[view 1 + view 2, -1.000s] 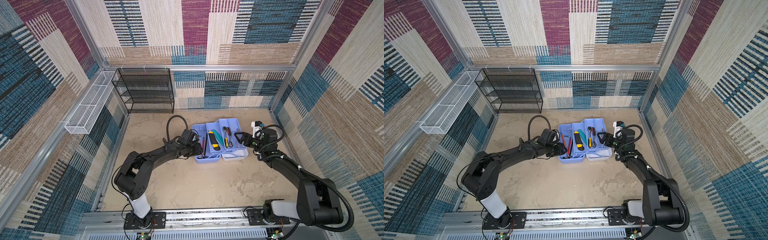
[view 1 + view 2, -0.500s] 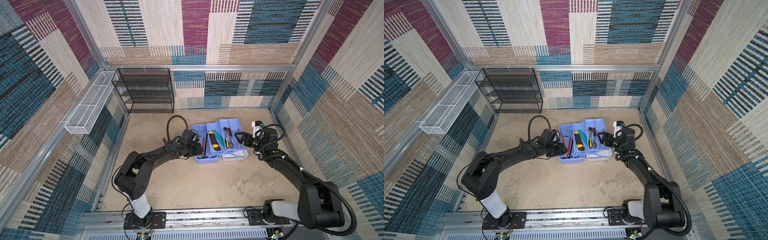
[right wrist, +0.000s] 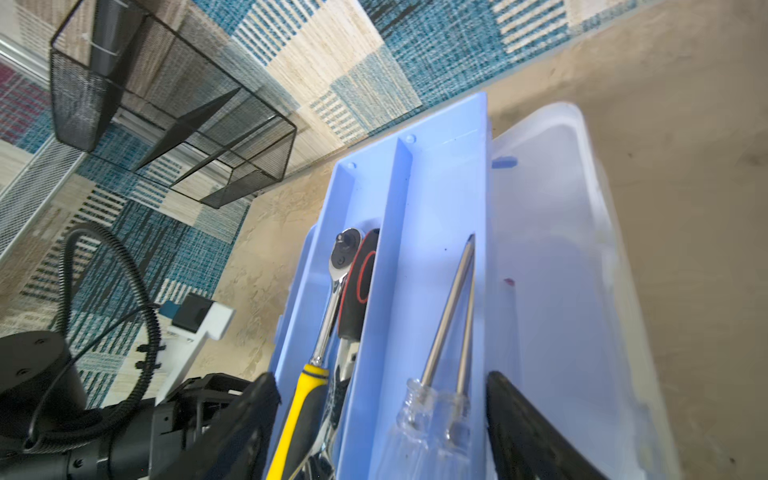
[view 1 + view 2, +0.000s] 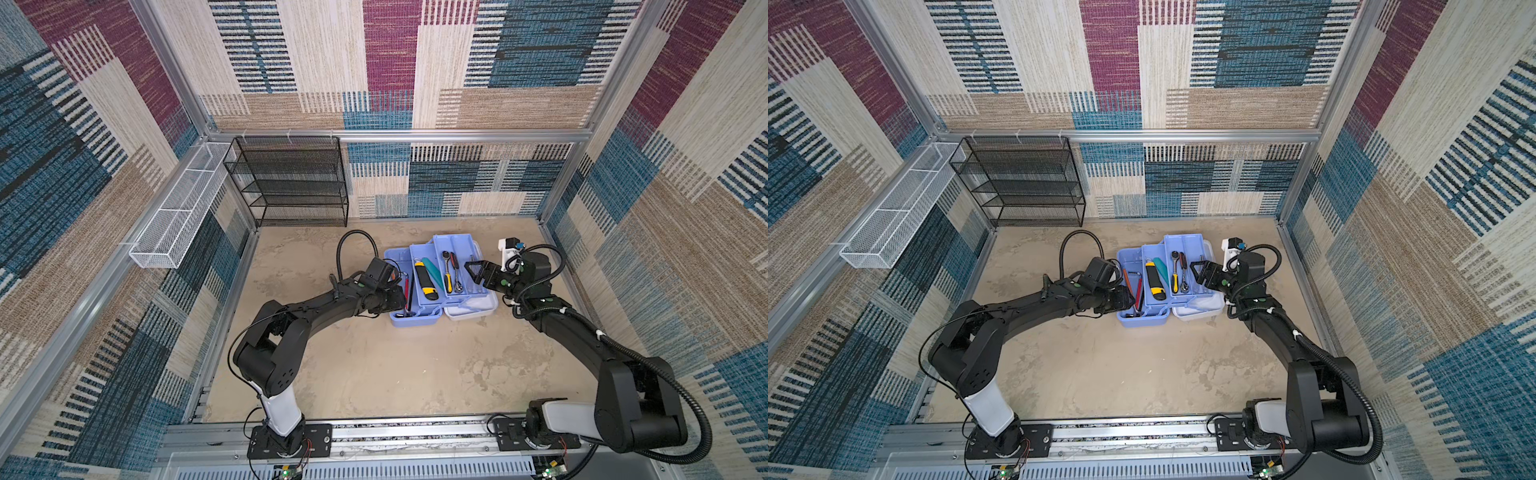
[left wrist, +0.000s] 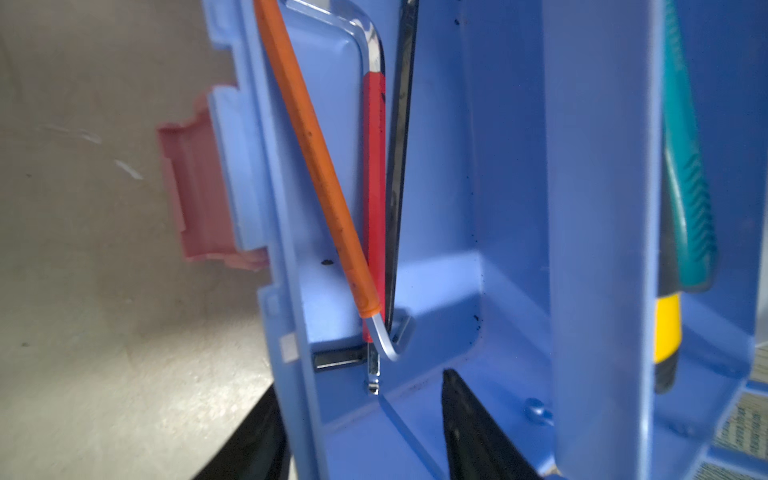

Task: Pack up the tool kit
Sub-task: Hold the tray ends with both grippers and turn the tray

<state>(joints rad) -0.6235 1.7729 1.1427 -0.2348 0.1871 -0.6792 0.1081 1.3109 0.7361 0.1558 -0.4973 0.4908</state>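
We are seeing the tan tabletop (image 4: pixel 374 365) carrying the open tool kit (image 4: pixel 415 322) and the black rack (image 4: pixel 291 183) standing at its back edge.

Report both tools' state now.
Left tool: open, astride the tool kit base wall, holding nothing.
Right tool: wide astride the upper tray; holding nothing.
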